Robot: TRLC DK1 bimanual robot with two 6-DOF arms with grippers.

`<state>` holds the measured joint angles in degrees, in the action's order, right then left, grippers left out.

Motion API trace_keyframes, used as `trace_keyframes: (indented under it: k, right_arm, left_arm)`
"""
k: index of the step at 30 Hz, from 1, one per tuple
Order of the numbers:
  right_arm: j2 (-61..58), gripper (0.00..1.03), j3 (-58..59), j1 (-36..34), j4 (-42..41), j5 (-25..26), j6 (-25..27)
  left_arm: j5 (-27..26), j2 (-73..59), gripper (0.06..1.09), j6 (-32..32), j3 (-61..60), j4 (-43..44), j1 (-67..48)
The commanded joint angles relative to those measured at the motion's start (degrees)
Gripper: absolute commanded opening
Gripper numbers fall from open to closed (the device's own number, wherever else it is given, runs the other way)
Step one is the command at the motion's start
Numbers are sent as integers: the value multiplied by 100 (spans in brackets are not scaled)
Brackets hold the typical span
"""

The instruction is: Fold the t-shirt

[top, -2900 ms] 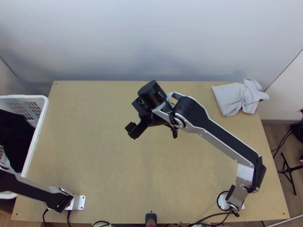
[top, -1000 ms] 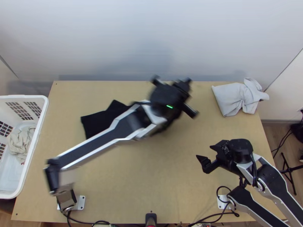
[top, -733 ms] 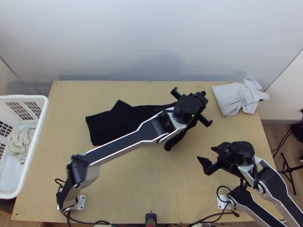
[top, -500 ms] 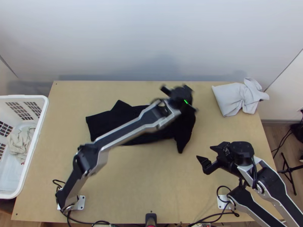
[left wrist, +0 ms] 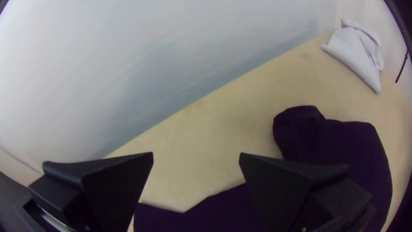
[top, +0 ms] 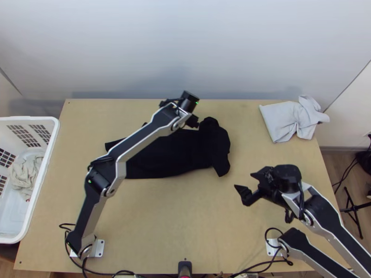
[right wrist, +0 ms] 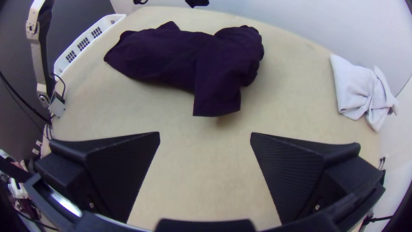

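A black t-shirt (top: 171, 155) lies partly bunched on the table's left and middle, its right end crumpled. Over its upper edge is my left gripper (top: 192, 121), raised above the cloth. In the left wrist view, the left gripper (left wrist: 196, 157) is open with nothing between its fingers, the dark t-shirt (left wrist: 343, 146) beneath and beside it. My right gripper (top: 246, 184) stands to the lower right of the cloth, apart from it. The right wrist view has the right gripper (right wrist: 205, 135) open and holding nothing, with the t-shirt (right wrist: 171, 56) farther off.
A folded pale grey cloth (top: 285, 120) lies at the table's far right corner. At the left edge stands a white basket (top: 54, 139) with a light crumpled cloth (top: 25, 173) inside. Bare tabletop (top: 185, 217) stretches in front of the t-shirt.
The t-shirt came from the left onto the table. My left gripper let it go and moved back left and up; the cloth's right end settled leftward. The right arm drew back to the lower right.
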<state>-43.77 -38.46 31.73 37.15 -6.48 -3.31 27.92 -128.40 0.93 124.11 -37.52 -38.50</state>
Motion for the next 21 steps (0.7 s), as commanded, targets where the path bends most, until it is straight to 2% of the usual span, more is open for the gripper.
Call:
trace_keyframes:
  k: [1, 3, 6, 10, 14, 18, 21]
  right_arm:
    - [-677, 98, -206, -44, -436, -2, 24]
    - [-905, 98, -215, -44, -471, -2, 199]
    - [-1151, 98, -197, -8, -524, -11, 489]
    - [-1723, 98, -224, -70, -586, -2, 946]
    - [-2303, 98, -496, -307, -551, -222, 1078]
    - [-2646, 97, -865, -334, -577, -301, 841]
    - [-2777, 97, -1331, -589, -586, -424, 155]
  left_arm:
    - [-481, 720, 104, -374, -28, -1390, 458]
    - [-823, 1080, 104, -480, -142, -1847, 589]
    - [-815, 1854, 104, -357, -986, -1996, 598]
    - [-815, 2961, 104, -163, -2418, -1583, 598]
    - [-788, 3673, 104, -110, -3447, -1249, 642]
    - [-753, 4130, 104, -216, -4079, -1205, 607]
    - [-621, 4385, 104, -251, -4317, -1135, 589]
